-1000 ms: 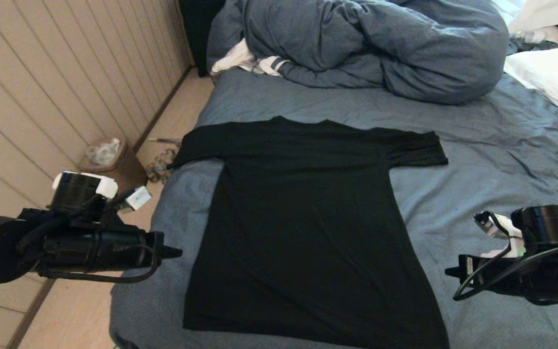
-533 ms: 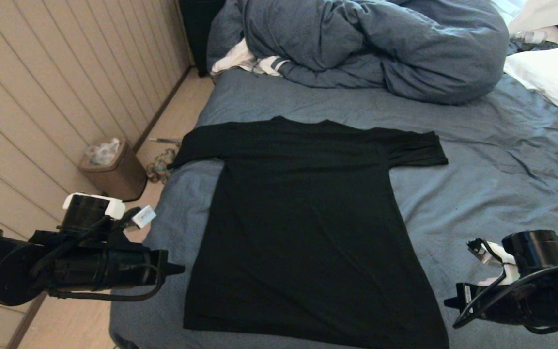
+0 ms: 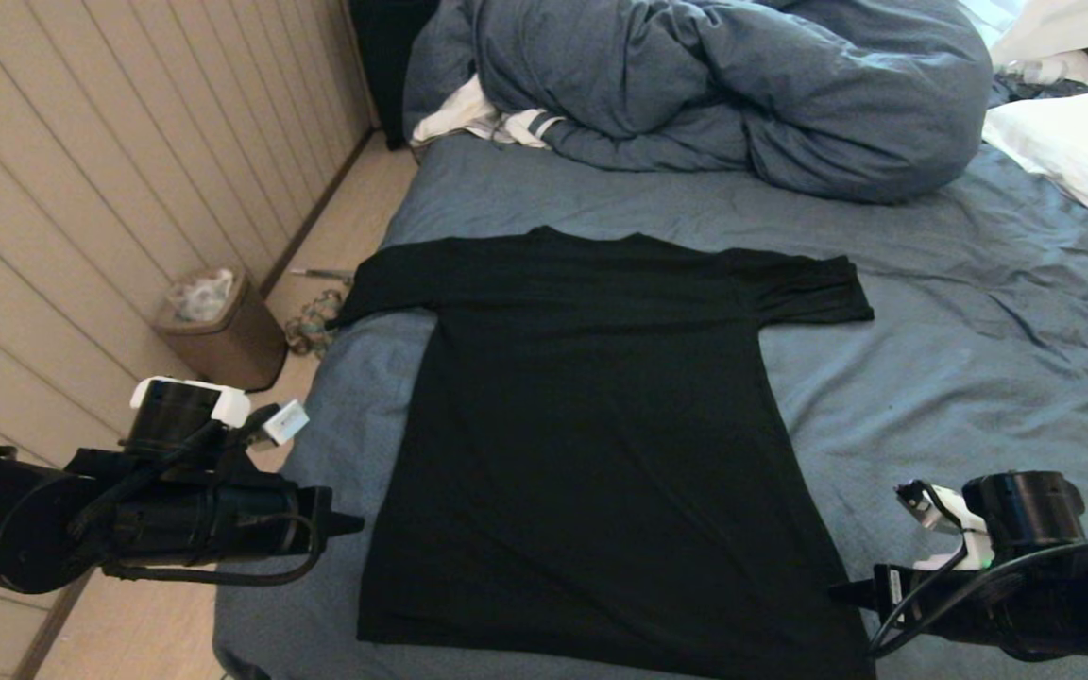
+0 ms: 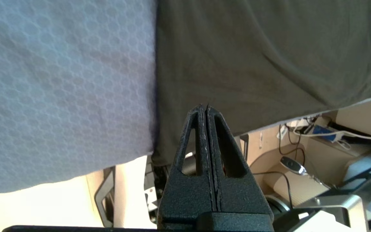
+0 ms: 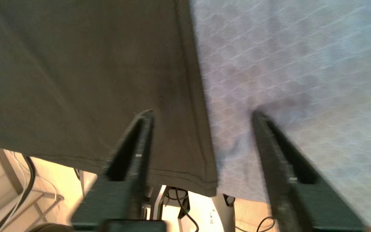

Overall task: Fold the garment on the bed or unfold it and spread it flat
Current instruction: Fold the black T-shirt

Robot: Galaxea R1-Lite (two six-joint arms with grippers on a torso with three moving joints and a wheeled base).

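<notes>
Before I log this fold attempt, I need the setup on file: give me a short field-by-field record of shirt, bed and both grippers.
garment: black T-shirt, spread flat, sleeves out
surface: bed, blue-grey sheet
hem: at the bed's near edge
left gripper: shut, empty, beside the shirt's left hem corner
right gripper: open, fingers straddling the shirt's right side edge near the hem
clutter: bunched duvet at the far end

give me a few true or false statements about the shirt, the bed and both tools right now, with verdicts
1. The garment lies spread flat on the bed. True.
2. The left tool is open wide. False: its fingers are pressed together, holding nothing.
3. The right tool is open, straddling the shirt's side edge near the hem corner. True.
4. The duvet covers the shirt. False: it sits bunched beyond the collar, apart from the shirt.
5. Both sleeves are folded under the body. False: both stick out sideways.
</notes>
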